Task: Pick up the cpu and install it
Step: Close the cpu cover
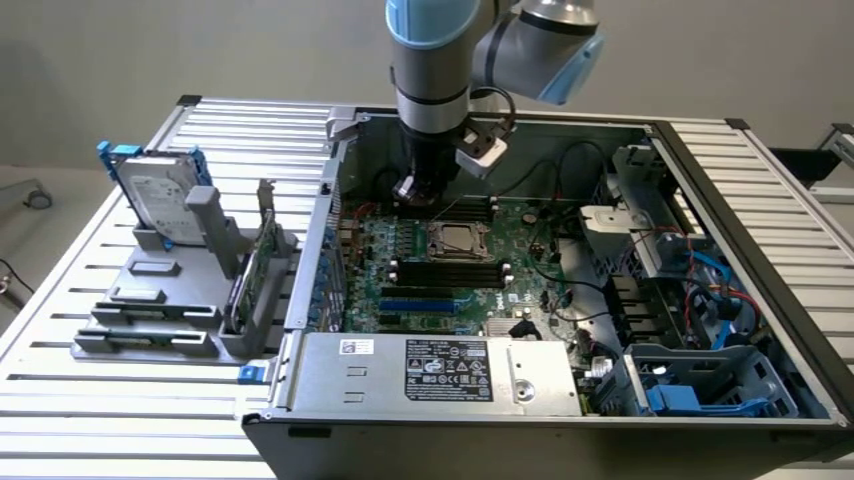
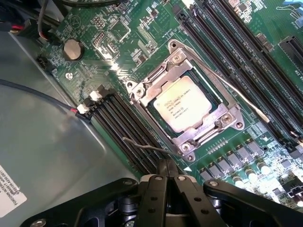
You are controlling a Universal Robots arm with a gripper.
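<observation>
The cpu (image 1: 455,238) (image 2: 183,104), a small square chip with a silver top, lies seated in the metal-framed socket (image 2: 222,118) in the middle of the green motherboard (image 1: 521,270). My gripper (image 1: 412,190) (image 2: 166,165) hangs inside the open computer case, a little above the board and just off the socket's corner, over the black memory slots (image 2: 128,127). Its two black fingers are pressed together with nothing between them. A thin wire lever (image 2: 142,145) of the socket lies beside the fingertips.
A hard drive in a blue frame (image 1: 158,190) stands on a grey rack (image 1: 147,320) at the exterior view's left, outside the case. The power supply (image 1: 427,372) fills the case's near side. Cables and a blue drive cage (image 1: 707,385) crowd the right. A coin battery (image 2: 71,48) sits on the board.
</observation>
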